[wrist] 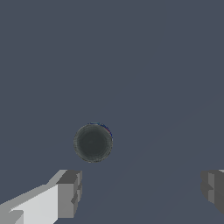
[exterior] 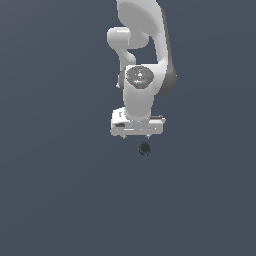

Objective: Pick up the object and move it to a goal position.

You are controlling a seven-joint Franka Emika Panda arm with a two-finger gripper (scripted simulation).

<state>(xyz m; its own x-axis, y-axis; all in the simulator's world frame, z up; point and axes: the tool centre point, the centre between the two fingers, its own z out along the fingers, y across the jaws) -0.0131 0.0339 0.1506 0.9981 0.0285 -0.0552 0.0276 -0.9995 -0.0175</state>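
The object [exterior: 145,148] is a tiny dark, nearly black round lump on the grey floor, just in front of the white gripper [exterior: 136,136] in the exterior view. In the wrist view the object [wrist: 93,142] lies beyond the fingertips, apart from both, nearer to one grey finger [wrist: 68,194] than to the other finger [wrist: 213,189]. The gripper [wrist: 141,191] is open wide with nothing between its fingers.
The white arm [exterior: 142,55] rises behind the gripper toward the top of the exterior view. A plain dark grey floor [exterior: 60,190] surrounds everything.
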